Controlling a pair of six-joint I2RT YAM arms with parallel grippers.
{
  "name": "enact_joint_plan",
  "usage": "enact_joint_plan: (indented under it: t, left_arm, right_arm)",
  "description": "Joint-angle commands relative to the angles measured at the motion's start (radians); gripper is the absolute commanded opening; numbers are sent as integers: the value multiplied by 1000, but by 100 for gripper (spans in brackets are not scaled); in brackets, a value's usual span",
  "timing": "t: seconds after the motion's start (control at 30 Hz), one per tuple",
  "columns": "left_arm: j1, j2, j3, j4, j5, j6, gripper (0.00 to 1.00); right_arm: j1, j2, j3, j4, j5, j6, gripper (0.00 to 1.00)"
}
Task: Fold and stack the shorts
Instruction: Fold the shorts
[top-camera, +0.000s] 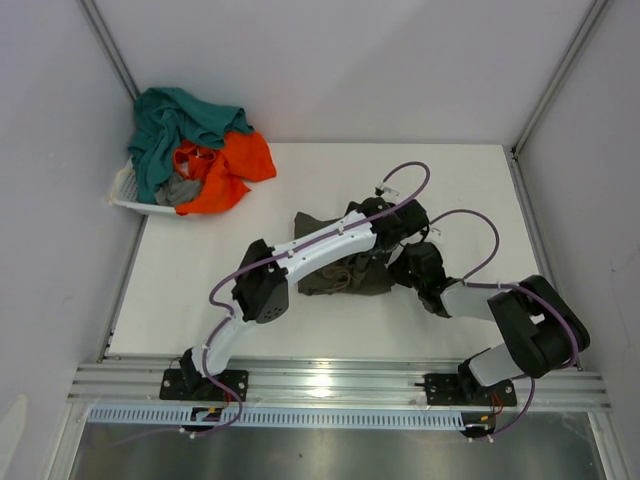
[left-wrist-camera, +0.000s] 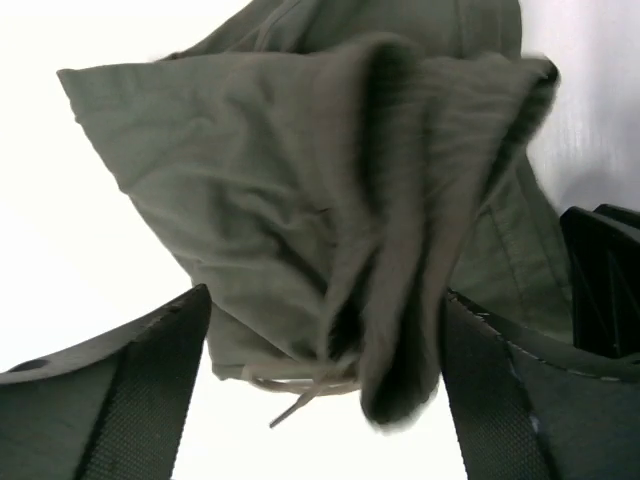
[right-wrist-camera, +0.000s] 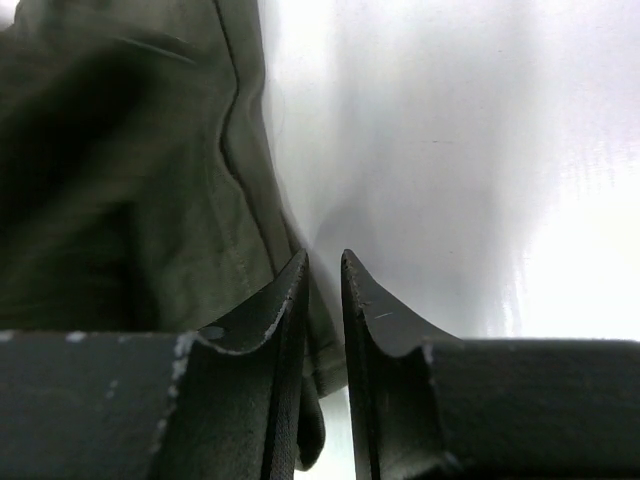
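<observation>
Fold step, olive shorts (top-camera: 330, 280): left gripper (left-wrist-camera: 325, 295) spread astride bunched cloth, right gripper (right-wrist-camera: 324, 260) nearly shut at hem; next, probably lay fold flat.

The left arm (top-camera: 310, 250) rises from its base, bends at a dark elbow joint and stretches its white forearm forward and to the right. The left gripper (left-wrist-camera: 325, 295) has its fingers (left-wrist-camera: 130, 400) spread wide. The right arm (top-camera: 525, 320) folds back on itself (shoulder hunched low by its base) and reaches left, its wrist close beside the left wrist. The right gripper (right-wrist-camera: 323, 258) has its fingers drawn nearly together, with only a thin slit between the tips
</observation>
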Motion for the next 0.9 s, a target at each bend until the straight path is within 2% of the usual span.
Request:
enact_joint_plan:
  t: [0.0,0.23,0.3,0.33,0.37,0.4,0.47,0.5,0.67,0.83,0.87]
  left_arm:
    - [14,2,26,12,20,-15,96]
    - [11,-198,-174,210,114,37,99]
    - [9,-307,-254,283,160,52,99]
    - [9,-353,-324,326,192,63,99]
    - [8,-461,-416,447,236,92,99]
    - [9,-517,-467,515,342,104,99]
    - [12,-623,-627,628,433,118,99]
    - [14,-699,-652,682,486,118,99]
    - [20,-853,-783,686,475,101,99]
    - [116,-955,-946,753,500,72,99]
    - [152,-961,-1019,771,507,69,99]
  right_arm:
    - [-12,-31,-17,-12,35,5,22]
    - [-29,-75,-17,-49,60,-8,23]
    - [-43,-81,-11,-55,60,-15,23]
    - [-49,-87,-7,-55,55,-26,23]
    - [-55,-88,-4,-58,48,-31,23]
    - [-60,-89,3,-62,46,-37,23]
    - [-69,-95,6,-64,43,-44,23]
    - [-73,-98,6,-64,41,-48,23]
    - [-86,-144,11,-47,20,-66,22]
    - [-52,-271,40,-79,34,-109,23]
    - [-26,-314,55,-84,54,-130,23]
